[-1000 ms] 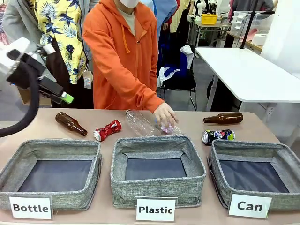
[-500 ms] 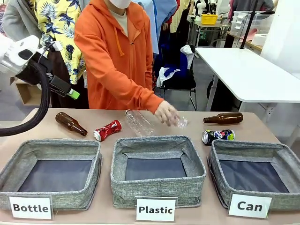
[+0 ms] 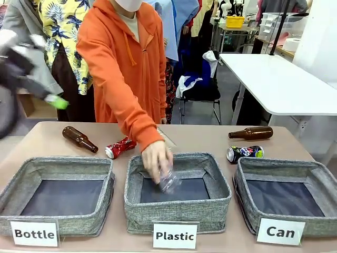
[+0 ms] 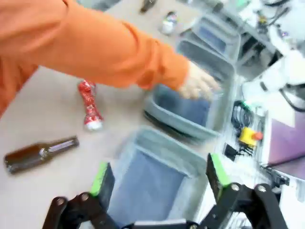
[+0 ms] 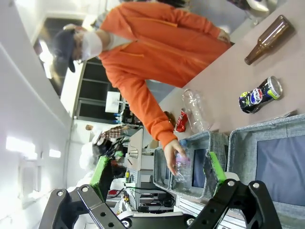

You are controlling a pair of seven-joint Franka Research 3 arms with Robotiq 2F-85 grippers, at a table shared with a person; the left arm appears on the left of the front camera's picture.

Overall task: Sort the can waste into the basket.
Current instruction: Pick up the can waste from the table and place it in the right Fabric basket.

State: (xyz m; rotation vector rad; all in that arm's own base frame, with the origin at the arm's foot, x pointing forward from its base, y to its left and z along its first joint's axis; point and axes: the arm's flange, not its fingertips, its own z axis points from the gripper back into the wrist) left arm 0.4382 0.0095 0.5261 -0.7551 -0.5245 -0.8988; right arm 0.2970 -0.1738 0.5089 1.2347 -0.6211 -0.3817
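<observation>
A crushed red can lies on the table behind the gap between the Bottle and Plastic bins; it also lies below the orange sleeve in the left wrist view. A crushed dark blue can rests just behind the Can basket, the grey fabric bin at the right with a white label. My left gripper hovers open and holds nothing, high over the table's left end, blurred in the front view. My right gripper is open, holds nothing and is far from the blue can.
A person in orange holds a small clear bottle in one hand over the Plastic bin. Brown glass bottles lie at the far left and far right. The Bottle bin stands at the left.
The person's hand has carried the small clear bottle from the table's far side to over the Plastic bin. My left arm has swung, now blurred.
</observation>
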